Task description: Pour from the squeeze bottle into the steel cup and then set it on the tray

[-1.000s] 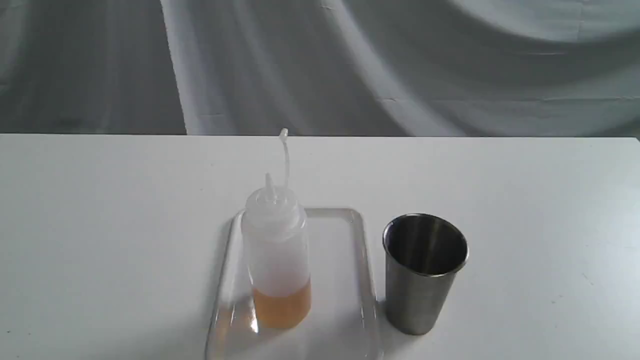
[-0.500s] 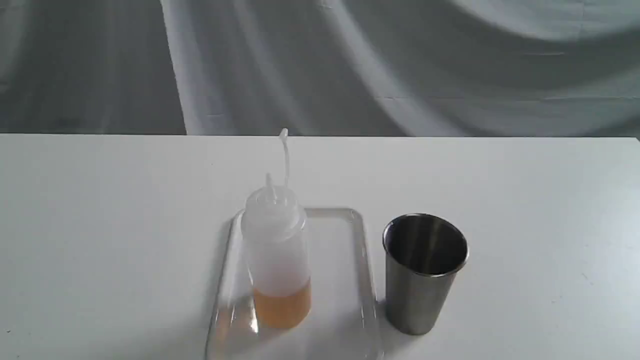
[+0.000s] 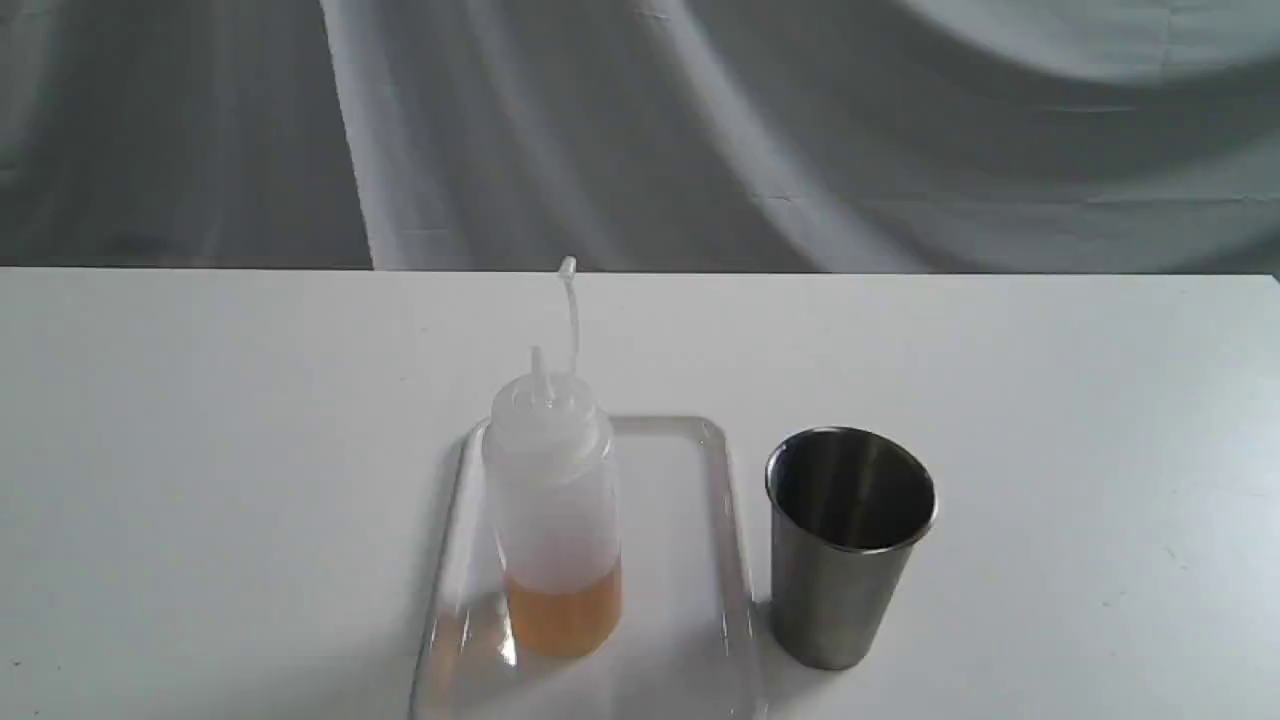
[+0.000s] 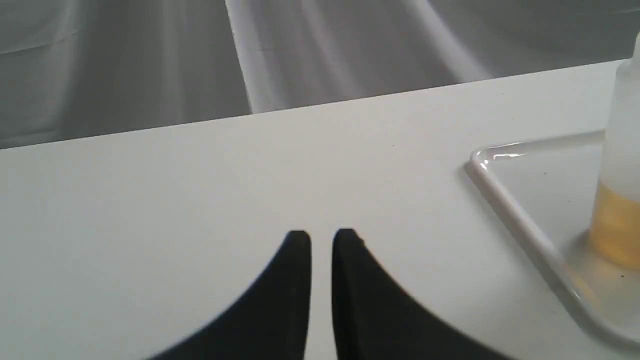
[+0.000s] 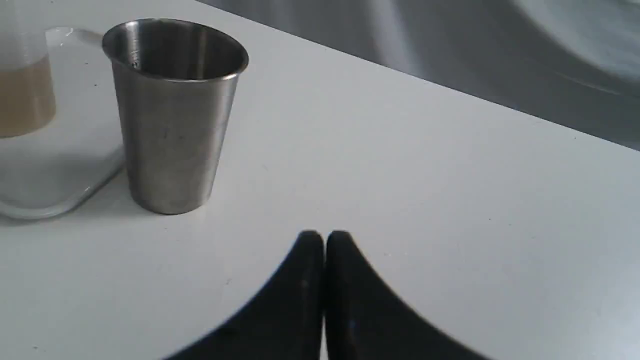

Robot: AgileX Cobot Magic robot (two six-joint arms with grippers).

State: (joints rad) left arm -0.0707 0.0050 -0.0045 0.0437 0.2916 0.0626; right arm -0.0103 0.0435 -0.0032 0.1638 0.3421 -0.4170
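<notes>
Squeeze bottle of translucent whitish plastic stands upright on clear tray, nearer left tool than right tool; left open, right closed, both empty.

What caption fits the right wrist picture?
Shut right gripper faces a steel cup standing beside the tray that holds the squeeze bottle.

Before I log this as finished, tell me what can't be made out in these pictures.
- Steel cup contents: in the exterior view its near wall hides the bottom; the right wrist view shows only the upper inner wall.
- Tray near end: cut off by the exterior view's bottom edge.
- Squeeze bottle nozzle: cut off by the frame edge in both wrist views.
</notes>
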